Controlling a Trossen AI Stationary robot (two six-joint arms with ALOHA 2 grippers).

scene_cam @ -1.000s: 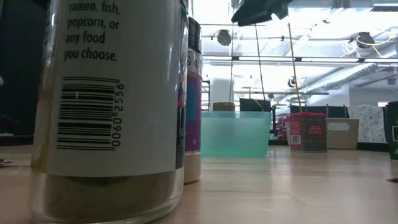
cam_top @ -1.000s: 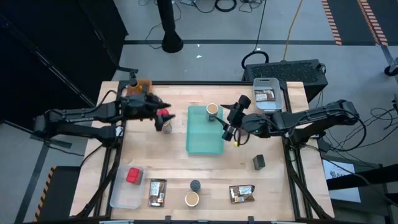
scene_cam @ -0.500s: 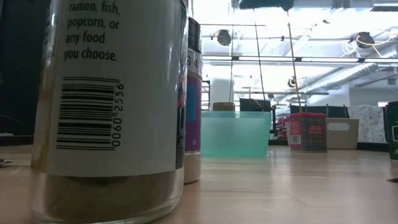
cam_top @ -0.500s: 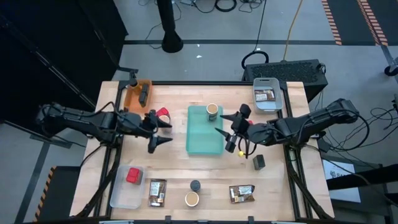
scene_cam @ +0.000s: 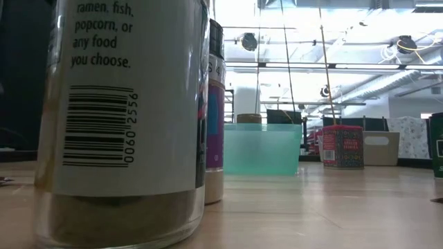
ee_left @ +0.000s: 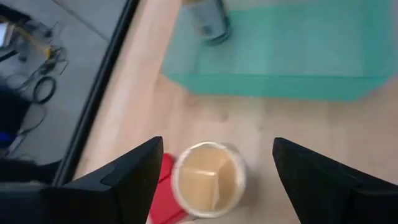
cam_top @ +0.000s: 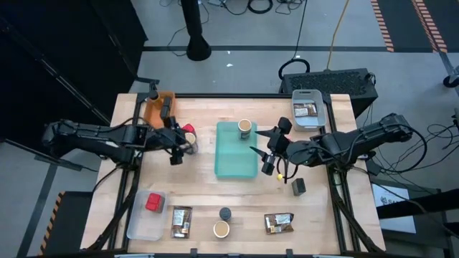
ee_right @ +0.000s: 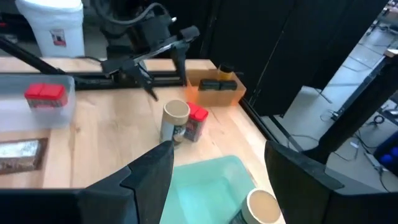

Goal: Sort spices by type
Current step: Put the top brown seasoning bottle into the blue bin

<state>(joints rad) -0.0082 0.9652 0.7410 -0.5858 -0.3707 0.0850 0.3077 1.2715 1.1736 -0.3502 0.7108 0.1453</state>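
A tan round jar with a cream top [ee_left: 208, 185] stands on the table beside a red square box [ee_right: 198, 121], left of the teal tray [cam_top: 236, 158]. My left gripper [cam_top: 182, 147] is open just above the jar, one finger on either side of it, touching nothing. Another tan jar [cam_top: 244, 127] stands in the teal tray's far corner. My right gripper [cam_top: 256, 142] is open and holds nothing, raised over the tray's right edge. More spices lie along the near edge: brown packets [cam_top: 181, 221] [cam_top: 278, 223], a small dark jar [cam_top: 225, 213] and a tan jar [cam_top: 221, 229].
A clear tray [cam_top: 138, 222] at the near left holds a red box [cam_top: 153, 201]. An orange bin [cam_top: 156, 107] sits at the far left. A pale blue bin [cam_top: 309, 100] with a brown packet sits at the far right. A black jar [cam_top: 298, 186] stands right of the teal tray.
My left gripper has swung from over the red box a little toward the near edge, rolled its wrist and tipped down; it now stands over the tan jar. My right gripper has moved a little toward the table's near edge and risen out of the low view.
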